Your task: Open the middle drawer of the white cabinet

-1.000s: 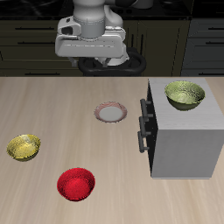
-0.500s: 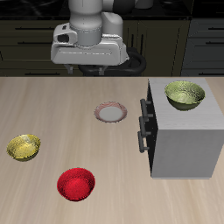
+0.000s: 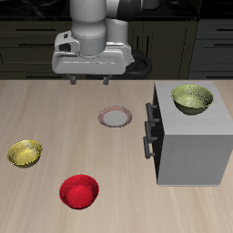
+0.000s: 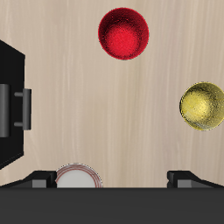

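Gripper (image 3: 90,80) hangs high over the far part of the table (image 3: 55,118), fingers spread wide with nothing between them; well apart from it, nearer the front edge and off to one side, stands the white cabinet (image 3: 191,146), its dark bar handles facing the table's middle; the middle drawer (image 3: 150,136) sits flush, shut; a yellow-green bowl (image 3: 192,97) rests on the cabinet's top; a small pinkish plate (image 3: 115,116) lies between gripper and cabinet; a red bowl (image 3: 79,192) and a yellow bowl (image 3: 25,153) lie nearer the front.
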